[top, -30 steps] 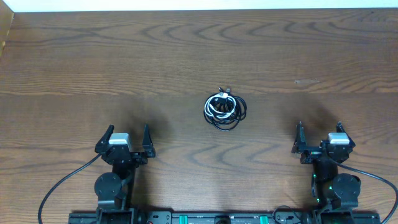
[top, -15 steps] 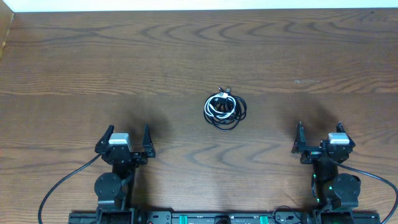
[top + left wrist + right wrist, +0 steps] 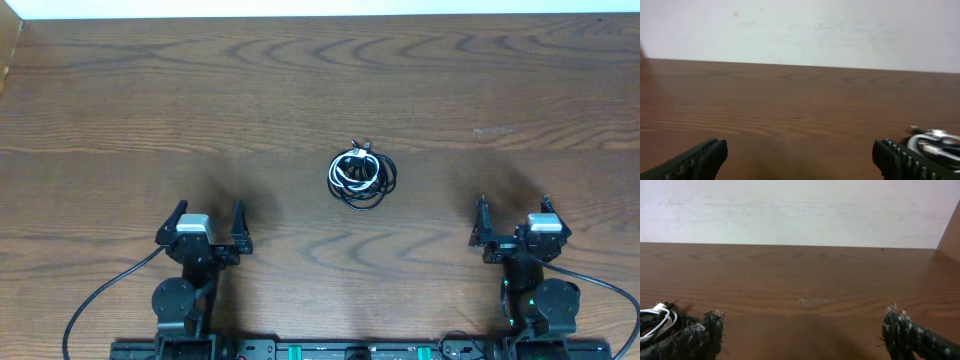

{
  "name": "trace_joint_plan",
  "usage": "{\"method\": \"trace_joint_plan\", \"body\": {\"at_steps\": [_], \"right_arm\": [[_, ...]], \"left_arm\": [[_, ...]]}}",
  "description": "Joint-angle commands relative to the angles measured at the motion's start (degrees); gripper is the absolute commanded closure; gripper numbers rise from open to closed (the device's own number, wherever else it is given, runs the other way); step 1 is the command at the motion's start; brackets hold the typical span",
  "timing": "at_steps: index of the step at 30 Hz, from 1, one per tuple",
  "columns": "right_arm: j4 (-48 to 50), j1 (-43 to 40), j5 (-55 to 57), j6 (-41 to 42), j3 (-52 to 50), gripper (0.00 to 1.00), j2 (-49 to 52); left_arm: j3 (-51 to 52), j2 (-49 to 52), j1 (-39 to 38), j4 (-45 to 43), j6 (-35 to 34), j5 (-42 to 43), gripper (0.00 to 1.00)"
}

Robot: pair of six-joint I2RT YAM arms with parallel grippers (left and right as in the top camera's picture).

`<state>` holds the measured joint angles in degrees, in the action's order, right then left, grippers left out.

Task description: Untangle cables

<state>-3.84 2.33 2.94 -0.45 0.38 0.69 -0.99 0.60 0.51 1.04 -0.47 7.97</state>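
The cables (image 3: 362, 176) lie in one small tangled coil at the middle of the wooden table, black loops wound round a white cord. My left gripper (image 3: 209, 208) stands open near the front left, well short of the coil, with nothing between its fingers. My right gripper (image 3: 514, 202) stands open near the front right, also apart from the coil and empty. In the left wrist view the cables (image 3: 935, 140) show at the right edge, beyond the open gripper (image 3: 800, 150). In the right wrist view the cables (image 3: 655, 319) peek in at the left, beside the open gripper (image 3: 802, 322).
Thick black wires (image 3: 100, 300) curve from the left arm's base, and another (image 3: 600, 285) from the right arm's. A white wall (image 3: 800, 30) stands behind the table's far edge. A wooden side panel (image 3: 951, 230) rises at the far right.
My left gripper has shifted very slightly to the right. The right gripper and the cables have not moved.
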Motion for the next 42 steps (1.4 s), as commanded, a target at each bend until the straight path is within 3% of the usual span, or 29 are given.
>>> {"method": "trace_joint_plan", "body": {"at_steps": [1, 6, 10, 14, 20, 25, 30, 33, 36, 42], "right_arm": [[-0.26, -0.37, -0.11, 0.61, -0.09, 0.01, -0.31], [-0.26, -0.37, -0.11, 0.61, -0.09, 0.01, -0.31], [-0.26, -0.37, -0.11, 0.61, -0.09, 0.01, -0.31], [-0.26, -0.37, -0.11, 0.61, -0.09, 0.01, -0.31], [-0.26, -0.37, -0.11, 0.61, -0.09, 0.01, -0.31], [-0.26, -0.37, -0.11, 0.61, -0.09, 0.01, -0.31], [-0.26, -0.37, -0.11, 0.61, -0.09, 0.01, -0.31], [-0.26, -0.37, -0.11, 0.61, -0.09, 0.01, -0.31], [-0.26, -0.37, -0.11, 0.61, -0.09, 0.01, -0.31], [-0.26, -0.37, -0.11, 0.61, -0.09, 0.01, -0.31]], "left_arm": [[0.72, 0.0, -0.33, 1.53, -7.78, 9.57, 0.02], [0.39, 0.0, -0.33, -5.92, -13.18, 20.24, 0.02], [-2.84, 0.04, -0.33, -11.74, -13.6, 21.4, 0.03], [-11.23, 2.75, -0.33, -9.9, -13.6, 21.38, 0.02], [-31.06, 17.49, -0.33, 8.76, -13.57, 21.4, 0.02], [-55.58, 39.1, -0.33, 37.33, -13.6, 24.37, 0.02], [-64.48, 49.55, -0.33, 43.98, -13.55, 41.05, 0.02], [-64.61, 52.17, -0.35, 43.34, -13.64, 45.0, 0.02], [-66.01, 54.36, -1.18, 49.09, -13.57, 39.54, 0.02], [-77.59, 62.03, -9.92, 70.88, -12.79, 11.93, 0.02]]}}
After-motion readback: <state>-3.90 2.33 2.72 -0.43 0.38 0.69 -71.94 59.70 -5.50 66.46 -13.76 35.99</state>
